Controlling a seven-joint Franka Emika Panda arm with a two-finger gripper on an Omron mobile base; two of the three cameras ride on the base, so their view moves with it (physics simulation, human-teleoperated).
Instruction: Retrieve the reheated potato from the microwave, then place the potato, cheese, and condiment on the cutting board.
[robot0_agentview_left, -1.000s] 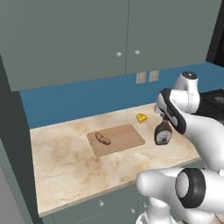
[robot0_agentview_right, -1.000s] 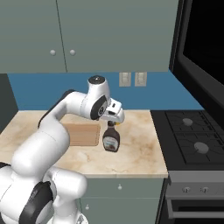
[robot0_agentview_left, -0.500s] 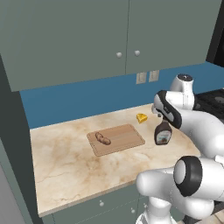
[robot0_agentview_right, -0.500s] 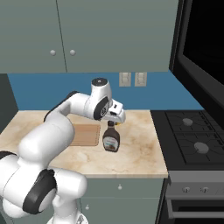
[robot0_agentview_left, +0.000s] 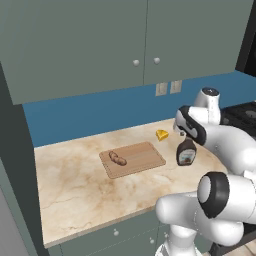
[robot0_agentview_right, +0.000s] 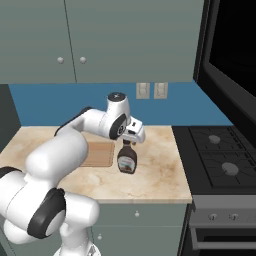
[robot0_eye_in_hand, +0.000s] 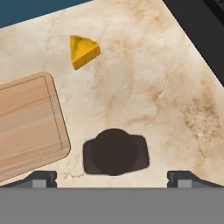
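Hovering directly above the condiment bottle (robot0_eye_in_hand: 114, 153), our gripper (robot0_eye_in_hand: 113, 177) is spreading its jaws wide, one fingertip (robot0_eye_in_hand: 41, 178) to each side of the black cap and neither touching it. We are seeing the bottle from overhead in the hand view, its squat dark body standing upright on the marble counter (robot0_eye_in_hand: 175, 109), just beside a rounded corner of the cutting board (robot0_eye_in_hand: 26, 122) but apart from it.

From the left base view we are noting the bottle (robot0_agentview_left: 186, 151) standing right of the board (robot0_agentview_left: 133, 159), with the hand (robot0_agentview_left: 186, 131) poised just over its cap. The potato (robot0_agentview_left: 118, 158) is lying on the board, toward its left half. The cheese wedge (robot0_agentview_left: 161, 134) is resting on the counter beyond the board's far right corner, near the blue backsplash (robot0_agentview_left: 100, 112), well clear of the bottle.

From the right base view we are seeing the bottle (robot0_agentview_right: 127, 158) upright beneath the gripper (robot0_agentview_right: 131, 139), the stove (robot0_agentview_right: 220, 157) off to the right, and grey-green cabinets (robot0_agentview_right: 100, 40) overhead.
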